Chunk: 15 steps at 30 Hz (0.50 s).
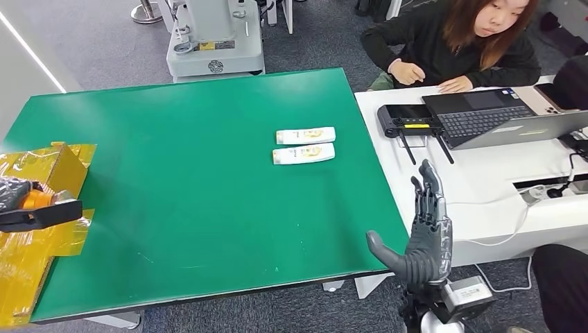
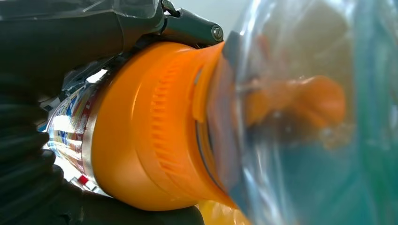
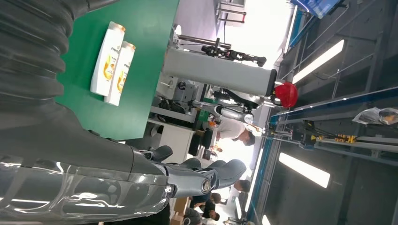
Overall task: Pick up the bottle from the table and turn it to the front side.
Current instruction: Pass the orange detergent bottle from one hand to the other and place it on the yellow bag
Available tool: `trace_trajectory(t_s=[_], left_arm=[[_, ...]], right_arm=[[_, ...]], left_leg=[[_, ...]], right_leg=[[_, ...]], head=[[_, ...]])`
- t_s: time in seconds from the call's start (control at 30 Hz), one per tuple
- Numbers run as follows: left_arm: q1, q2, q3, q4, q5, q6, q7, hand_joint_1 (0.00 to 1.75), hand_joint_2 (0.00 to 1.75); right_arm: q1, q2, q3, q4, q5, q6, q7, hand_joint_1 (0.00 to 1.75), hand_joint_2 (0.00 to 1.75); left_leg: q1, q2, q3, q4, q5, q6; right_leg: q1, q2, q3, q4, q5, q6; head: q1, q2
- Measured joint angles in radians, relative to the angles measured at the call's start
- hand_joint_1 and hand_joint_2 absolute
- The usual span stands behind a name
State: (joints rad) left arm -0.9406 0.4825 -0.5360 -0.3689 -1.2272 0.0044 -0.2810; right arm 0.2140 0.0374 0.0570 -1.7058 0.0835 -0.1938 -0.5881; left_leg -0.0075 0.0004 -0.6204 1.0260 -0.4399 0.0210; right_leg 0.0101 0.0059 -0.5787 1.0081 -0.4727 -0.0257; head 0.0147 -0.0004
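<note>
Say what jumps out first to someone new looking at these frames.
First the big green table, with two white bottles lying side by side near its far right part. Next the right hand, raised off the table's near right corner, fingers apart and empty. At the left edge, over yellow wrapped packaging, the left hand grips an orange-capped bottle.

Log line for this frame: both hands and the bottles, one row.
left hand: holds orange-capped bottle over yellow box | right hand: open, off table edge | two white bottles: lying side by side on green table, untouched
</note>
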Motion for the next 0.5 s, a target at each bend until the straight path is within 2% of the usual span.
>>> trace_trajectory(t_s=[0.33, 0.5], left_arm=[[0.127, 0.0, 0.001, 0.011, 0.026, 0.032, -0.029, 1.75, 1.75], [0.139, -0.038, 0.001, 0.011, 0.017, 0.048, -0.05, 1.75, 1.75]], right_arm=[[0.044, 0.0, -0.002, -0.044, 0.032, 0.009, 0.033, 0.0, 1.75], [0.061, 0.0, -0.002, -0.075, 0.035, 0.003, 0.05, 0.0, 1.75]], left_leg=[[0.0, 0.0, 0.0, 0.0, 0.0, 0.0], [-0.001, -0.003, 0.001, 0.0, 0.0, 0.0]], right_leg=[[0.0, 0.0, 0.0, 0.0, 0.0, 0.0], [-0.001, -0.003, 0.001, 0.0, -0.001, 0.0]], head=[[0.0, 0.0], [0.0, 0.0]])
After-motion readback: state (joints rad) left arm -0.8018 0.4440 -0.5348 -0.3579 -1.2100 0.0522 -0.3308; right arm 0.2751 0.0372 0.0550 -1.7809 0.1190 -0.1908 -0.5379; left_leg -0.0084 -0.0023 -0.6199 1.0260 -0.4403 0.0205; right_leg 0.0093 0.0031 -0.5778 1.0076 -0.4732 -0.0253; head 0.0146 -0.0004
